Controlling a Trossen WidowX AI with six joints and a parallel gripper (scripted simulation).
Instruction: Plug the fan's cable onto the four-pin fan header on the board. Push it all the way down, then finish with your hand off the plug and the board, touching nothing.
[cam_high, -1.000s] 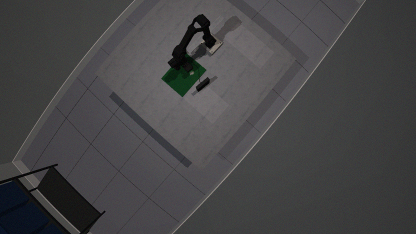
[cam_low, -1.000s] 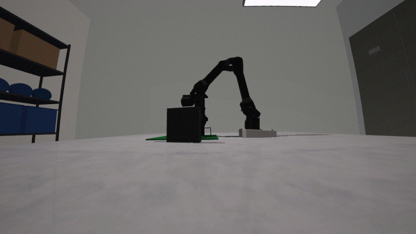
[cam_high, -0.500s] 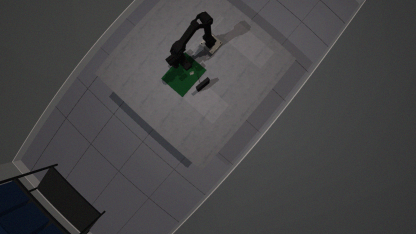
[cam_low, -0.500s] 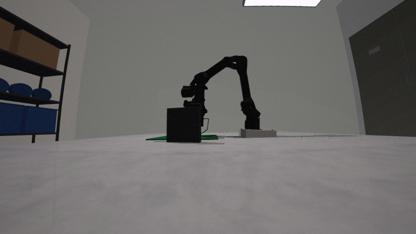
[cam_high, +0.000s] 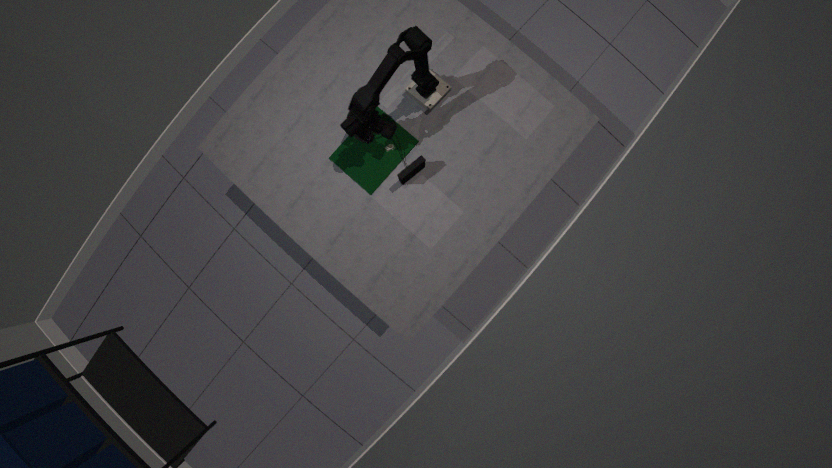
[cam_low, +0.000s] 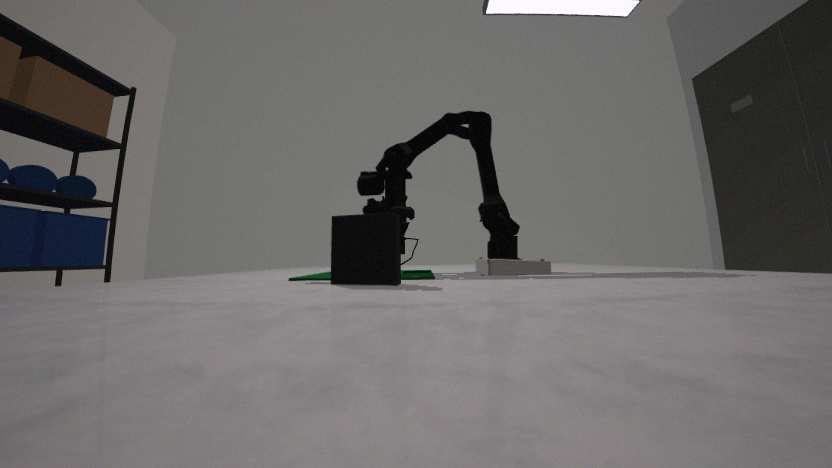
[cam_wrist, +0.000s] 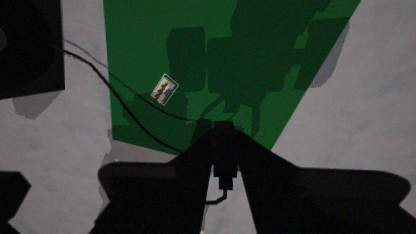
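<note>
The gripper pinches the plug, a small dark block held above the near edge of the board, its cable trailing back to the fan at upper left. The header sits apart from the plug, up and to the left. The risk from here, as I judge it: the cable may tug the plug askew in the grip, so the pins miss or it seats only partway.

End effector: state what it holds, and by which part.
The end effector is shut on the fan cable's plug, pinched by its sides; the cable trails off.
</note>
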